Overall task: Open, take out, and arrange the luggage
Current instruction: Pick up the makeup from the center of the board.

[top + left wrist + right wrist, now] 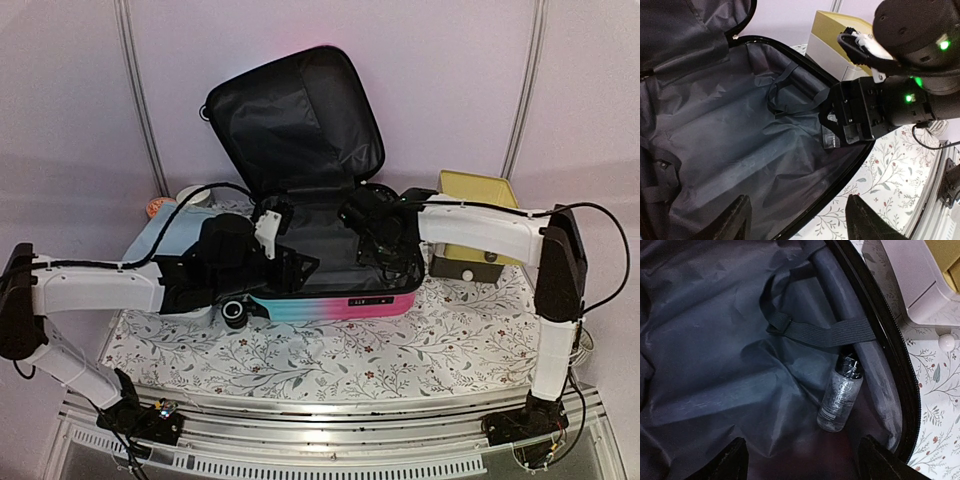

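The luggage (330, 303) lies open on the table, its lid (300, 110) standing up at the back and its black lining showing. A small clear bottle with a black cap (840, 397) lies inside by the right wall, just below an elastic strap (825, 332). My right gripper (807, 465) is open and hovers inside the case, just short of the bottle, holding nothing. It also shows in the top view (375, 235). My left gripper (797, 225) is open and empty above the case's near rim, one finger over the lining and one over the cloth. It also shows in the top view (290, 265).
A yellow-topped white drawer box (475, 225) stands against the case's right side. A light blue item (160, 235) and a white round thing (190, 195) lie behind my left arm. A floral cloth (400, 350) covers the table.
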Robot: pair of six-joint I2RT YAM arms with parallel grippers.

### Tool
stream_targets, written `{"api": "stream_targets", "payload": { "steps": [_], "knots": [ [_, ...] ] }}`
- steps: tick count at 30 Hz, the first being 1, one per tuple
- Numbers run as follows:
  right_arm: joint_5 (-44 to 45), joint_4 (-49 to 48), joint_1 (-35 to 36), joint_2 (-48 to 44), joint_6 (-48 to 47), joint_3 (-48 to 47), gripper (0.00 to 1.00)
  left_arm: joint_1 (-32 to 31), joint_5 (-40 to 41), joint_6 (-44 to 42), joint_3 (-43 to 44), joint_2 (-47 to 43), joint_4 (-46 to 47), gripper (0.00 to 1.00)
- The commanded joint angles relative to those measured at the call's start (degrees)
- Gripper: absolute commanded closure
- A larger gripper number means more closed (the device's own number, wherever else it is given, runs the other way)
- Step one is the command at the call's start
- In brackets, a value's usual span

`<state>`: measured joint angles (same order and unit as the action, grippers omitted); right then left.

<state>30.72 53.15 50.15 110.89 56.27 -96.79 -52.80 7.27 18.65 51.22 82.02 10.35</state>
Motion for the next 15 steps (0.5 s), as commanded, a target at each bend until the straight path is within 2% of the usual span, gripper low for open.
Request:
{"api": "stream_targets", "payload": {
  "steps": [1,6,10,15],
  "knots": [
    [3.65,6.39,-1.57,5.35,5.21,-4.34,0.21,1.07,1.94,-0.58,-2.88,-3.59,-1.47,0.34],
    [4.23,7.09,-3.59,11.15,5.83,-7.07,0.22,1.59,1.65,-0.56,-5.56,-5.90,-1.15,0.33],
    [6.19,6.99,-5.86,13.35,7.65,-5.95,0.26,1.84,1.33,-0.59,-7.01,-7.08,-1.36,0.32],
    [6.94,4.95,-8.13,17.53,9.06,-5.28,0.27,1.95,1.28,-0.22,-7.62,-8.16,-0.89,0.32]
  ]
}}
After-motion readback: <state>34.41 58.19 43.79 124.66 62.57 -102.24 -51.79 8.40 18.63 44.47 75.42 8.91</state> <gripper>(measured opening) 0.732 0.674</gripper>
